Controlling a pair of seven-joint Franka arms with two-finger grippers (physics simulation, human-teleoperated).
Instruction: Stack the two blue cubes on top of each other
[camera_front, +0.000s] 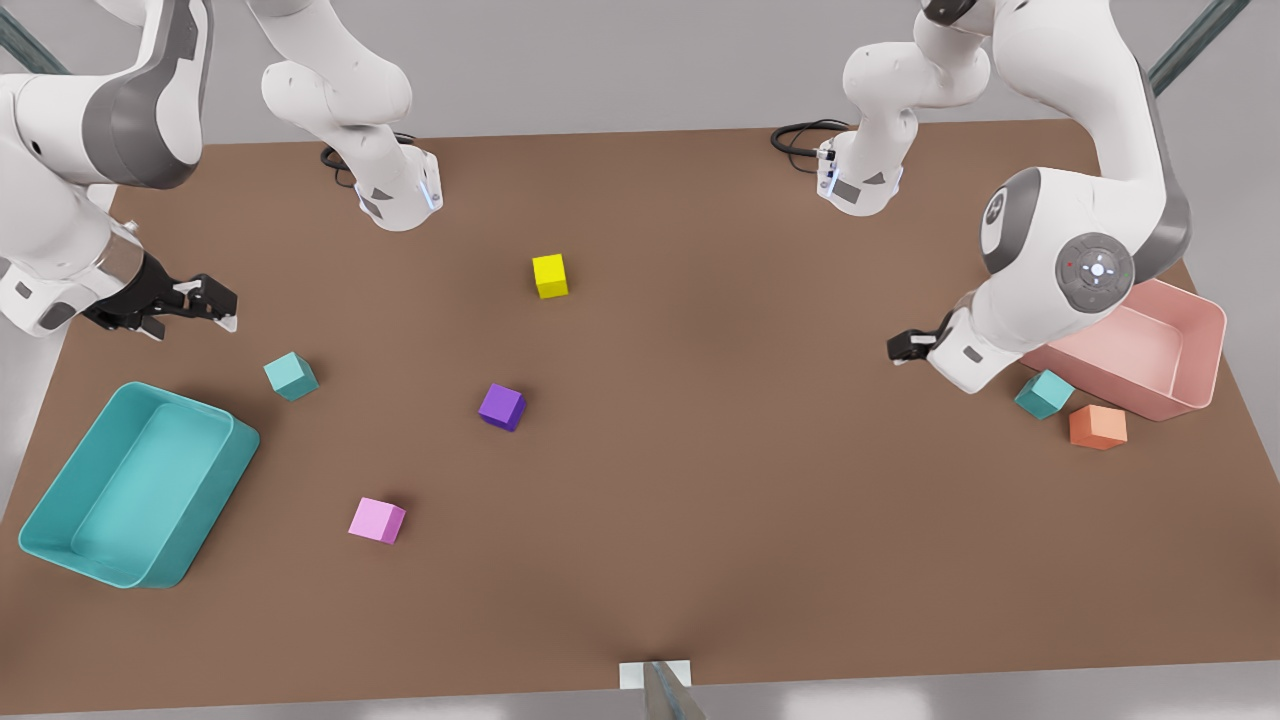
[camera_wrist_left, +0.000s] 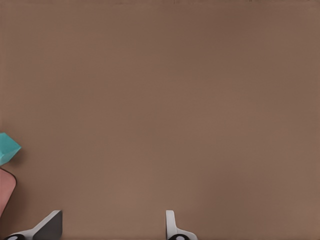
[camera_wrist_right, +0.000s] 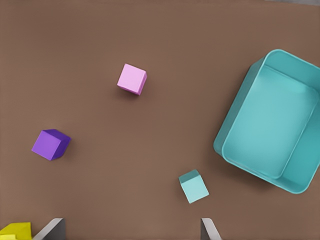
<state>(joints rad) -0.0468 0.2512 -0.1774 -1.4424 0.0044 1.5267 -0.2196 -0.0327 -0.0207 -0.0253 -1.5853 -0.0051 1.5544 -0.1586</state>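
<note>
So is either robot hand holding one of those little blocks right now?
No. The left hand and the right hand are both open and empty, each hovering near a blue cube.

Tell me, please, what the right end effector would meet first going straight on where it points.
The right end effector would most likely meet the table just beside the blue cube, which lies ahead near one finger; depth is unclear.

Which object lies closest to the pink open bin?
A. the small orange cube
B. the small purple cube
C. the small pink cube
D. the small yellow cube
A: the small orange cube sits right beside the pink open bin, next to one small teal cube.
</note>
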